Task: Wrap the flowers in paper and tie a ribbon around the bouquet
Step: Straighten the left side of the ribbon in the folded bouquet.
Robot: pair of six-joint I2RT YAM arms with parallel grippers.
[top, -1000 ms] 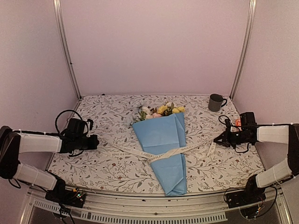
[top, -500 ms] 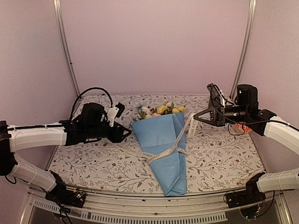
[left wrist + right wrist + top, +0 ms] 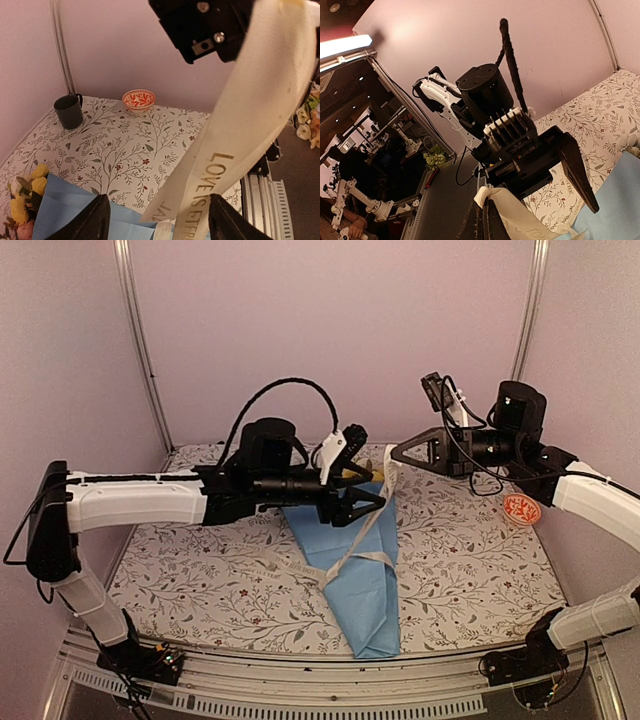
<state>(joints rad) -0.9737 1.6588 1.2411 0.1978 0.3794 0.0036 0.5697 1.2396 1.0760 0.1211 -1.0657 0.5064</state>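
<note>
The bouquet lies on the table, a light blue paper cone with yellow and pink flowers at its far end. The cream ribbon is crossed over the cone and one strand rises steeply to my right gripper, which is shut on the ribbon's end. My left gripper hovers over the cone's upper part, open. The raised ribbon, with its gold lettering, passes between the open fingers, close to the right-hand one. The ribbon's other strand lies flat on the cloth to the left.
A red-patterned bowl sits at the right of the floral tablecloth. A dark mug stands near the back right corner beside the bowl. The left arm spans the left half of the table.
Both arms rose and swung inward. The right gripper lifted its ribbon end high over the bouquet. The left gripper opened and moved across to straddle the raised strand.
</note>
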